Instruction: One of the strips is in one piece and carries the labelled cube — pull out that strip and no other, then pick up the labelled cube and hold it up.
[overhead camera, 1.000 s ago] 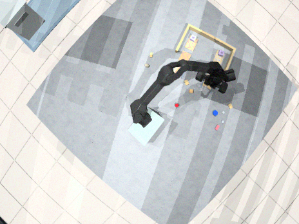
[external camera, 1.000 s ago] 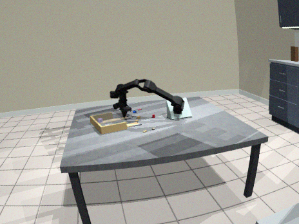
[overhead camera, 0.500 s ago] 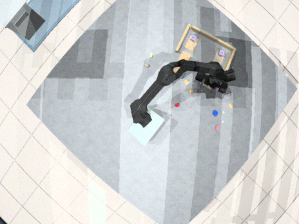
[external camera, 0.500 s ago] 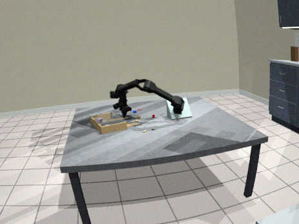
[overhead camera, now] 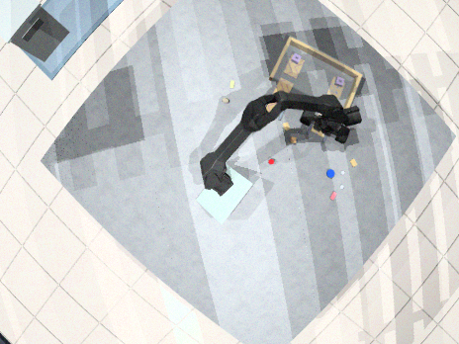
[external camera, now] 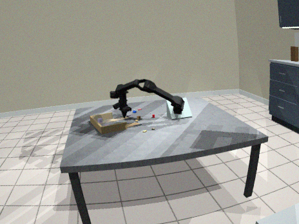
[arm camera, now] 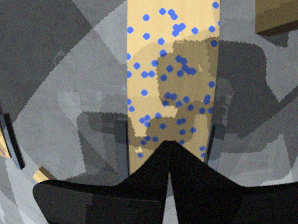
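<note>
A dotted strip (overhead camera: 335, 89) (arm camera: 155, 25) runs from the box toward the gripper; the arm hides its middle in the top view. A purple cube (overhead camera: 339, 81) sits on its inner part. A second purple cube (overhead camera: 296, 58) sits on another strip piece (overhead camera: 294, 67). A zigzag strip piece (overhead camera: 284, 85) lies just short of that piece, with a gap between them. Labels on the cubes are too small to read. My gripper (external camera: 124, 116) (arm camera: 168, 146) is shut and empty, pointing down above the dotted strip's outer end. Its height over the strip is hard to tell.
A wooden box (overhead camera: 326, 57) (external camera: 113, 128) surrounds the cubes. Grey guides (arm camera: 121, 147) flank the dotted strip. Small loose pieces lie about, including a red one (overhead camera: 271, 161), a blue one (overhead camera: 330, 173) and a pink one (overhead camera: 333, 196). A pale plate (overhead camera: 225, 205) lies by the arm base.
</note>
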Controlling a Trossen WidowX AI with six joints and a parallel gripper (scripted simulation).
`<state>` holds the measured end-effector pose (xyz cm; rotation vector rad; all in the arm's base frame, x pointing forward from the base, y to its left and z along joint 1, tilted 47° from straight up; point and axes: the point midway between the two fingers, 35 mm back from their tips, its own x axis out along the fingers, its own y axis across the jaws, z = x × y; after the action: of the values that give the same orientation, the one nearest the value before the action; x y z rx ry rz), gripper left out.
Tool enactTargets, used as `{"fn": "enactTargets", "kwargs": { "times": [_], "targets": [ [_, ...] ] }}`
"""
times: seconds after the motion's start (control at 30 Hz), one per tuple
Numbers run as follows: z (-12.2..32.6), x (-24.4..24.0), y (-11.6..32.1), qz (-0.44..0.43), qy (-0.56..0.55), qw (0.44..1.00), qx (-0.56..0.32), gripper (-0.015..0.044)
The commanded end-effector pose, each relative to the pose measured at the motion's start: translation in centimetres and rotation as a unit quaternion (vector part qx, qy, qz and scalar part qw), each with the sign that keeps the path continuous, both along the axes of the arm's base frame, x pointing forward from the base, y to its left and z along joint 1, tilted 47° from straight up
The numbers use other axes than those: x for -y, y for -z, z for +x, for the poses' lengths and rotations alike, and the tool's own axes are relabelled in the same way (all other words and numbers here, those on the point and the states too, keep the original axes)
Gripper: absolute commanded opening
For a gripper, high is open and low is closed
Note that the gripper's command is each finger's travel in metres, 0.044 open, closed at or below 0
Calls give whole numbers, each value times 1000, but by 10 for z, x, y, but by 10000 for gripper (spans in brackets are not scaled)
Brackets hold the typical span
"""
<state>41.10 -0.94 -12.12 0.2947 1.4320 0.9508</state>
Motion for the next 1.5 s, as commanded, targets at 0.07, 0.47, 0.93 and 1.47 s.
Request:
{"fn": "enactTargets", "kwargs": {
  "times": [0.07, 0.47, 0.93, 1.47],
  "targets": [
    [-1, -2, 1, 2, 2, 1000, -2, 0],
    [-1, -2, 1, 2, 2, 1000, -2, 0],
    [-1, -3, 3, 2, 2, 1000, -2, 0],
    [0, -4, 4, 2, 2, 1000, -2, 0]
  ]
}}
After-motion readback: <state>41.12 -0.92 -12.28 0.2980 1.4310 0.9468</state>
